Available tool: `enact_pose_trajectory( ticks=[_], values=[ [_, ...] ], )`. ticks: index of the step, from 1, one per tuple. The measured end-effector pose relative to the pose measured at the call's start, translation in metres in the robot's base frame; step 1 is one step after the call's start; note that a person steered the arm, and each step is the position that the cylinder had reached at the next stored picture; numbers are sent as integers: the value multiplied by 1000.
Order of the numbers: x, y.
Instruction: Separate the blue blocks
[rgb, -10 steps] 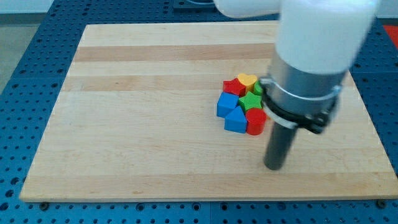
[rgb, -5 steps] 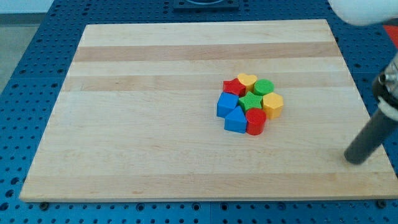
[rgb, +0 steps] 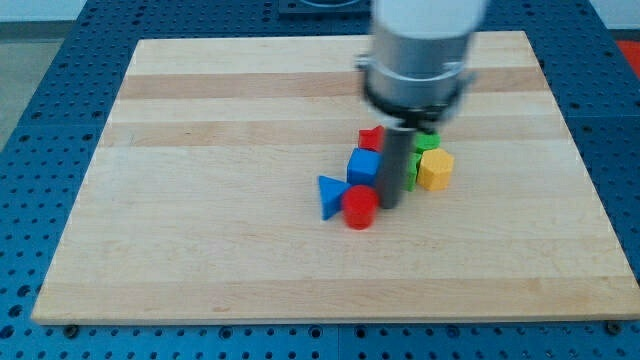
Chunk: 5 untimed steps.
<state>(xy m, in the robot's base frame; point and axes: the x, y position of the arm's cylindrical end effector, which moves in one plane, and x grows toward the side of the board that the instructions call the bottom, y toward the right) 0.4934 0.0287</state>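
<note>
My tip (rgb: 388, 204) stands in the middle of the block cluster, just right of the red cylinder (rgb: 359, 208). A blue triangle block (rgb: 331, 194) lies at the cluster's left, touching the red cylinder. A blue cube-like block (rgb: 364, 166) sits just above them, left of the rod. The two blue blocks stand a little apart. A red block (rgb: 371, 138) shows above the blue cube. A yellow hexagon block (rgb: 436, 169) and a green block (rgb: 427, 143) lie right of the rod. The rod hides other blocks behind it.
The wooden board (rgb: 200, 180) rests on a blue perforated table (rgb: 40, 110). The arm's white and grey body (rgb: 420, 60) hangs over the board's upper middle.
The rod has come from the view's right edge into the cluster. The blue triangle and the red cylinder have been pushed left and down, away from the blue cube.
</note>
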Motion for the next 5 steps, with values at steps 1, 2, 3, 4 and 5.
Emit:
enact_pose_trajectory(
  ticks=[1,2,3,4,5],
  values=[
    [0,-79],
    [-2,-118],
    [-24,-101],
    [-37,-61],
    [-41,-5]
  ],
)
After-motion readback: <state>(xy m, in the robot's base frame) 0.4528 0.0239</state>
